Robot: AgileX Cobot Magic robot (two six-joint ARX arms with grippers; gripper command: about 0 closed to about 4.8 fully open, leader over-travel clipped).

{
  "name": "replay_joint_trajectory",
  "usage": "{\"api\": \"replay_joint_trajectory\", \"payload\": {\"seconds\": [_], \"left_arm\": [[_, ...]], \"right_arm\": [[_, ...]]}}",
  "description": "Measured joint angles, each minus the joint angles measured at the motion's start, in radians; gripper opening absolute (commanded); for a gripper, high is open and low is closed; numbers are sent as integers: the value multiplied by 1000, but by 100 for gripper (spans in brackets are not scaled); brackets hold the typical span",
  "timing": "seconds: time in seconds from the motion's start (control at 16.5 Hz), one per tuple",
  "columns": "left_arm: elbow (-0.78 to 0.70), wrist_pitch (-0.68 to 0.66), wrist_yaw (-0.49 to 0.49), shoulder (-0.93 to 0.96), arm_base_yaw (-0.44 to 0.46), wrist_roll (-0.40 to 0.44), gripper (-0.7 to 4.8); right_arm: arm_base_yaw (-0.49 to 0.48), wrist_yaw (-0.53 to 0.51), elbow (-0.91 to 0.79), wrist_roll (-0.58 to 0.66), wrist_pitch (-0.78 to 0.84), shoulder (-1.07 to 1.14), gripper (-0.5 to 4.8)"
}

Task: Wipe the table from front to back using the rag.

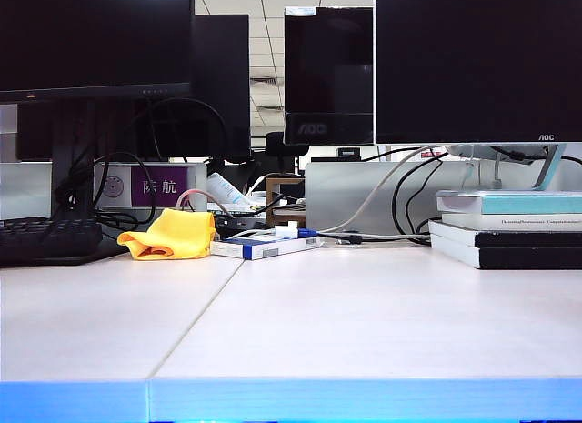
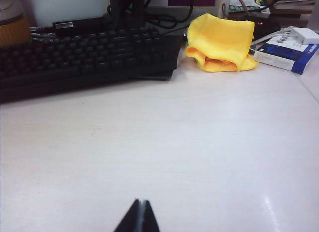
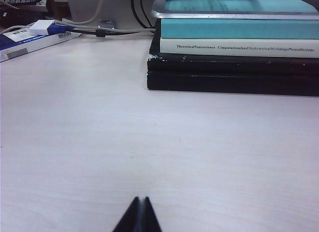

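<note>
rag (image 1: 173,234) untouched, left of centre on table (image 1: 364,314); left gripper (image 2: 139,217) and right gripper (image 3: 139,215) closed, empty, low over near table; wiping not begun; next: reach, grasp rag.

I read "AOC" on the lower bezel of the small dark monitor (image 1: 328,75) at upper centre of the exterior view, and again, tiny, on the big monitor (image 1: 477,64) at upper right. A purple label (image 1: 158,186) at left centre carries the white characters "陈航". In my right wrist view, a white book spine (image 3: 239,48) in the stack reads "Theoretical Neuroscience Computational and Mathematical Modeling of Neural Systems".
</note>
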Motion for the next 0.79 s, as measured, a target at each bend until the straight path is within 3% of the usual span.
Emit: {"api": "replay_joint_trajectory", "payload": {"seconds": [0.48,0.79], "left_arm": [[0,0,0,0,0,-5,-6],[37,-16,-5,0,0,-97,-6]], "right_arm": [[0,0,0,21,0,0,-1],[0,8,100,207,15,0,-2]]}}
